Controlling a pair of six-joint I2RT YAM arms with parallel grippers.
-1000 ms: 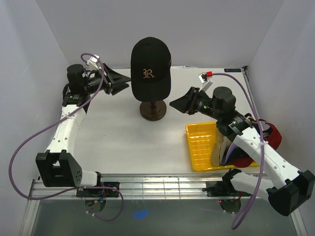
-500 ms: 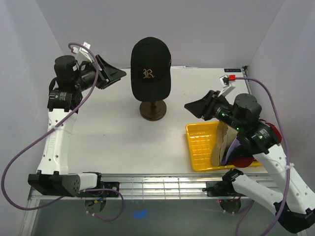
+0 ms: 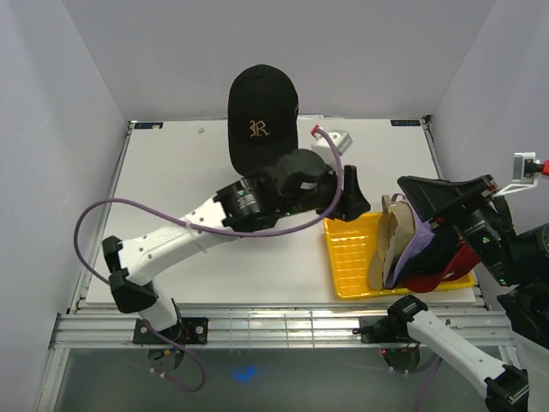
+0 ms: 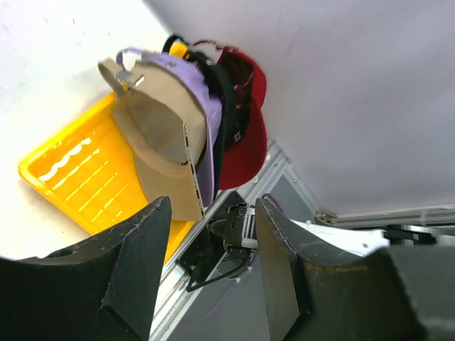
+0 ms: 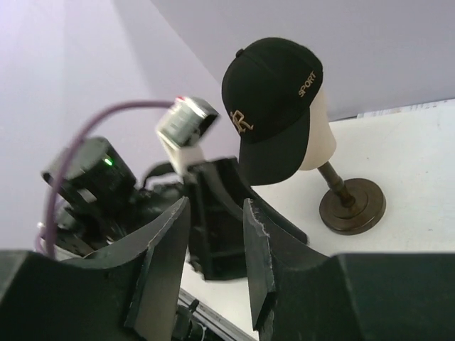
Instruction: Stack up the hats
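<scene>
So the left arm (image 3: 189,236) is swinging right across the worktop (image 3: 171,172) now. A second ago it was parked up in the far left corner, and now the left gripper (image 3: 347,199) is hanging just beside the far left corner of the tray (image 3: 347,257). Its fingers are spread wide with nothing in them, and its camera is staring straight at the hats (image 3: 412,249) bunched in there. Meanwhile the right gripper (image 3: 416,190) is backing off toward the right wall (image 3: 497,86), hovering by the tray's right end, fingers a little apart and carrying nothing either. I'm reading that as the two swapping jobs: left is going in for the next pick and right is getting out of its way. Only the black R cap (image 3: 262,116) is sitting on the head (image 5: 321,135) so far. The tan cap (image 4: 160,135), lavender cap (image 4: 205,99), second black cap (image 4: 226,99) and red cap (image 4: 247,138) are all standing on edge at the tray's right end. Tan is facing the left gripper, so I'm guessing that one is going first. Room is getting tight though: the left arm is passing right in front of the stand (image 5: 352,206), close under the black R cap. The tray is sitting near the worktop's front edge, and the red cap is poking out over the tray's right rim. The left half of the worktop is looking like the easy way to back out.
</scene>
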